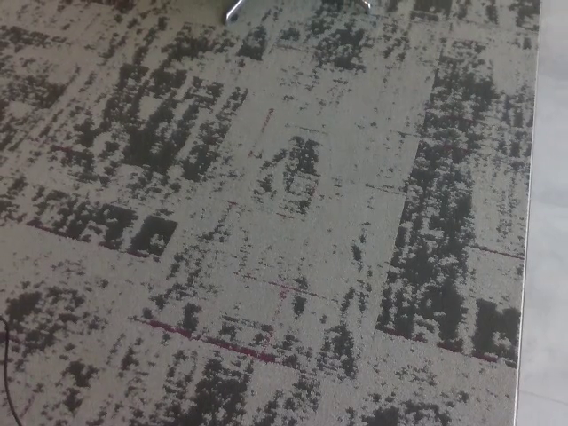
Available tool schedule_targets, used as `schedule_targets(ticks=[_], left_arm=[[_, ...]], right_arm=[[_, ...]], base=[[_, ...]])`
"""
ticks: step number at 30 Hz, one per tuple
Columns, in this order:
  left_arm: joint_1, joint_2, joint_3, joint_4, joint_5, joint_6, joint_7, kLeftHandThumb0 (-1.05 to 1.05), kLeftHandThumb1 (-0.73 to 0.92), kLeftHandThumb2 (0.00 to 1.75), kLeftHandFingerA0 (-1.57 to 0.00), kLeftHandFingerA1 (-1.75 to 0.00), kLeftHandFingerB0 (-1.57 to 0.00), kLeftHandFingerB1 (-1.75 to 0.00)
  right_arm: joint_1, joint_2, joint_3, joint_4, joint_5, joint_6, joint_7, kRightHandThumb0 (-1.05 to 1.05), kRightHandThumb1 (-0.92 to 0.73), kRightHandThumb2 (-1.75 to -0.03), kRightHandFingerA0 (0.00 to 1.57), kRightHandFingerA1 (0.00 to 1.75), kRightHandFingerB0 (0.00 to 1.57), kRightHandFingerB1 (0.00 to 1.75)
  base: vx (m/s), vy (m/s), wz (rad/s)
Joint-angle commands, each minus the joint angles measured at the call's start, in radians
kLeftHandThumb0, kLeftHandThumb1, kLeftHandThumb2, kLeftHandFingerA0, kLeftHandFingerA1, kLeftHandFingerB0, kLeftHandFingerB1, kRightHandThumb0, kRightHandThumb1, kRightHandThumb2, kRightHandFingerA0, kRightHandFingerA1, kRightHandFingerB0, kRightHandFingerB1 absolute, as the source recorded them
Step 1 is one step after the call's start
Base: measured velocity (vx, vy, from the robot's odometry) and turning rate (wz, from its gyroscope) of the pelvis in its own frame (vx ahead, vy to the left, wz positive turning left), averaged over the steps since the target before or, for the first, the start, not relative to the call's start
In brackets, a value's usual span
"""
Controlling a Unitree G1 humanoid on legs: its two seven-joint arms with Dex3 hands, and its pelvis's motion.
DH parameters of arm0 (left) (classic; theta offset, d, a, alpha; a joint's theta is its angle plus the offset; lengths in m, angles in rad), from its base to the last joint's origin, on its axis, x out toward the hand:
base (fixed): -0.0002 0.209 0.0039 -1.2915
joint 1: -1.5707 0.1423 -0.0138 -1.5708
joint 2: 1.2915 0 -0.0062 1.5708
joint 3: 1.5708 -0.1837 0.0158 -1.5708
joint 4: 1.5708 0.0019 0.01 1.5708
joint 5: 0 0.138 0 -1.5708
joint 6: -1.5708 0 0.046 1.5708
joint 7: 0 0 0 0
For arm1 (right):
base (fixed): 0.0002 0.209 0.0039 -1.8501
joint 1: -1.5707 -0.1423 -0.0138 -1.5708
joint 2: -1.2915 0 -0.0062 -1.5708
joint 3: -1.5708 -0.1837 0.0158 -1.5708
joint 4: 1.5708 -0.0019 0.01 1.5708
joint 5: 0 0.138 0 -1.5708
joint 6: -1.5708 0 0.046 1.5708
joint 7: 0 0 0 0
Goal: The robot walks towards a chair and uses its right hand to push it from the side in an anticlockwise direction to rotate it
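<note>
From where I stand, the robot is only on the approach: its head camera looks down at almost nothing but carpet (pixel 266 231), a grey-green weave blotched with dark patches and crossed by thin red lines. Neither hand is in the picture, so I cannot tell whether the fingers of the right or the left are apart or together. All that shows of the chair is a bright metal leg (pixel 236 10) poking in at the very top edge, a little left of centre, with another sliver of metal further right along that edge (too small to say what part it is). A pale strip of bare floor (pixel 546 266) runs down the right side beyond the carpet's edge. I judge the walking step is under way and the push not yet begun. The next move calls for closing in until the seat and its side come into view, then bringing the right hand up beside it.
</note>
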Motion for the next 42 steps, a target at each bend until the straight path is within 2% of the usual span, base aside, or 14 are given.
schedule_targets(ticks=[1, 2, 3, 4, 6, 7, 9, 10, 20, 25, 27, 34, 35, 42], left_arm=[[-0.009, 0.002, 0.059, 0.060, -0.031, -0.165, 0.036, -0.62, -0.06, 0.99, -0.44, -0.99, -0.11, -0.81], [-0.014, 0.000, 0.072, 0.063, -0.041, -0.158, 0.032, -0.60, -0.06, 0.99, -0.42, -0.98, -0.13, -0.81], [-0.017, -0.002, 0.082, 0.065, -0.045, -0.155, 0.032, -0.61, 0.00, 1.02, -0.31, -0.91, -0.10, -0.79], [-0.021, -0.003, 0.085, 0.066, -0.043, -0.159, 0.031, -0.64, -0.02, 1.02, -0.27, -0.92, -0.09, -0.81], [-0.026, -0.007, 0.097, 0.060, -0.047, -0.160, 0.033, -0.70, 0.00, 1.06, -0.37, -1.02, -0.06, -0.84], [-0.034, -0.015, 0.122, 0.057, -0.067, -0.149, 0.036, -0.72, 0.01, 1.10, -0.72, -1.23, 0.00, -0.82], [-0.045, -0.020, 0.139, 0.055, -0.067, -0.143, 0.043, -0.68, 0.04, 1.10, -0.30, -0.98, -0.02, -0.81], [-0.043, -0.019, 0.128, 0.055, -0.045, -0.143, 0.055, -0.68, 0.09, 1.13, -0.22, -0.92, 0.00, -0.79], [-0.038, -0.024, 0.187, 0.065, -0.097, -0.162, 0.015, -0.61, 0.06, 1.09, -0.33, -0.95, -0.03, -0.78], [-0.040, -0.016, 0.175, 0.074, -0.064, -0.155, 0.028, -0.59, 0.08, 1.09, -0.30, -0.92, -0.04, -0.76], [-0.043, -0.009, 0.150, 0.081, -0.034, -0.167, 0.040, -0.63, -0.01, 1.04, -0.29, -0.93, -0.15, -0.84], [-0.041, -0.021, 0.161, 0.079, -0.051, -0.167, 0.055, -0.62, 0.08, 1.10, -0.29, -0.93, -0.15, -0.83], [-0.034, -0.017, 0.155, 0.077, -0.044, -0.186, 0.047, -0.68, 0.10, 1.14, -0.18, -0.90, -0.08, -0.83], [-0.037, -0.019, 0.170, 0.076, -0.072, -0.181, 0.036, -0.65, 0.05, 1.10, -0.20, -0.90, -0.10, -0.83]], right_arm=[[0.027, -0.045, -0.023, 0.039, 0.018, -0.238, -0.062, -0.69, -0.48, -0.86, 0.52, 0.76, 0.03, 0.43], [0.030, -0.044, -0.026, 0.039, 0.026, -0.248, -0.048, -0.67, -0.61, -0.59, 0.46, 0.76, 0.03, 0.41], [0.028, -0.049, -0.021, 0.045, 0.019, -0.260, -0.052, -0.68, -0.47, -0.86, 0.37, 0.69, 0.03, 0.44], [0.025, -0.053, -0.022, 0.050, 0.019, -0.267, -0.051, -0.74, -0.47, -0.88, 0.33, 0.69, 0.03, 0.42], [0.025, -0.050, -0.027, 0.042, 0.023, -0.270, -0.056, -0.74, -0.47, -0.87, 0.24, 0.66, 0.03, 0.44], [0.017, -0.047, -0.028, 0.041, 0.021, -0.272, -0.067, -0.67, -0.45, -0.85, 0.18, 0.61, 0.03, 0.47], [0.024, -0.047, -0.034, 0.012, 0.031, -0.286, -0.050, -0.68, -0.44, -0.85, 0.15, 0.60, 0.02, 0.45], [0.025, -0.046, -0.043, 0.003, 0.044, -0.276, -0.035, -0.67, -0.44, -0.85, 0.15, 0.58, 0.02, 0.45], [0.034, -0.068, -0.018, 0.017, 0.013, -0.275, -0.053, -0.64, -0.45, -0.85, 0.23, 0.61, 0.02, 0.47], [0.022, -0.076, -0.005, 0.047, 0.008, -0.291, -0.065, -0.64, -0.45, -0.85, 0.19, 0.59, 0.02, 0.46], [0.011, -0.069, -0.011, 0.052, 0.024, -0.285, -0.056, -0.64, -0.45, -0.85, 0.18, 0.59, 0.03, 0.47], [0.014, -0.069, -0.008, 0.045, 0.018, -0.273, -0.065, -0.68, -0.47, -0.85, 0.22, 0.59, 0.03, 0.43], [0.026, -0.069, -0.011, 0.030, 0.025, -0.280, -0.056, -0.71, -0.48, -0.86, 0.22, 0.59, 0.03, 0.43], [0.028, -0.075, -0.005, 0.008, 0.029, -0.267, -0.026, -0.79, -0.51, -0.90, 0.22, 0.60, 0.03, 0.33]], base=[[0.00, 0.000, 0.00], [0.00, 0.000, 0.00], [0.00, 0.000, 0.00], [0.00, 0.000, 0.00], [0.00, 0.000, 0.00], [0.00, 0.000, 0.00], [0.00, 0.000, 0.00], [0.00, 0.000, 0.00], [0.01, 0.014, 0.01], [0.17, 0.301, 0.08], [-0.03, -0.032, -0.37], [0.19, 0.116, 0.01], [0.22, -0.033, 0.17], [0.35, -0.195, 0.13]])
